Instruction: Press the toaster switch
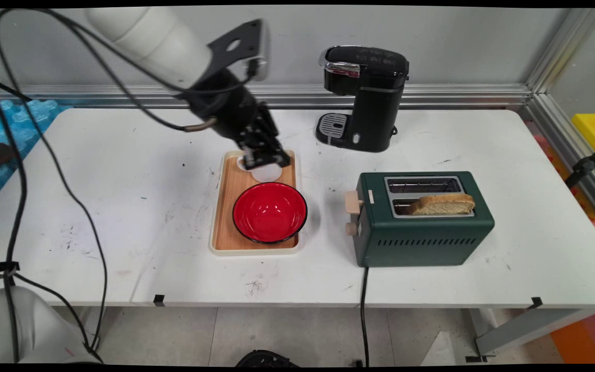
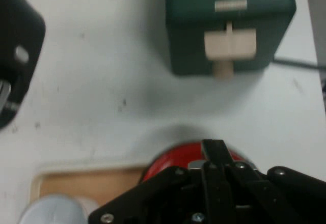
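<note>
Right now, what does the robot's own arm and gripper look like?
The arm is glossy white and rounded, ending in a black wrist with a flat black bracket. Thin black cables loop down from it. The gripper is black, built of bolted linkage bars with silver screw heads.

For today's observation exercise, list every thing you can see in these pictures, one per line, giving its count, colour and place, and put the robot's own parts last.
Tray: one, wooden with a cream rim, table's middle.
Bowl: one, red with a black rim, on the tray's near half.
Toaster: one, dark green with beige levers, right of the tray.
Bread slice: one, light brown, standing in the toaster's near slot.
Coffee machine: one, black, at the table's back by the wall.
Table: one, white, scuffed.
Gripper: one, black, low over the tray's far end, behind the bowl.
Cables: black, hanging at the left.
</note>
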You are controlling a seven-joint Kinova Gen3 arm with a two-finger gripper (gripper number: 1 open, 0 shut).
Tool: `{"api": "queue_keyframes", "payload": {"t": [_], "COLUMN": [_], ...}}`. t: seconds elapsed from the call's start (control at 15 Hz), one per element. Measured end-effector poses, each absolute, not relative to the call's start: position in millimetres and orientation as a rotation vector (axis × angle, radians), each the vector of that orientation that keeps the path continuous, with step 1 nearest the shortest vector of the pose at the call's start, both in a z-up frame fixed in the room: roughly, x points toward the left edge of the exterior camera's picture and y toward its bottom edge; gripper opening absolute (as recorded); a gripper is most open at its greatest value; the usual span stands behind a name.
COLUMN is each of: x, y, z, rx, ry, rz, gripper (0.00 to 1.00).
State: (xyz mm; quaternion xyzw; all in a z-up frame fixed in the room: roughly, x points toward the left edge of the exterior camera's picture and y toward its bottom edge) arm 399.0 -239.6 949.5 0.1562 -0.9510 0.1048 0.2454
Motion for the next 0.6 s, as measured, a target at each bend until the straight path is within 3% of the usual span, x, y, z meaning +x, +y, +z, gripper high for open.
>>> {"api": "queue_keyframes", "payload": {"t": [0.6], "x": [338], "y": [-254], "z": [936], "rx": [0.482], "ry": [-2.532], "rz": [0.274], "gripper": [0.0]}}
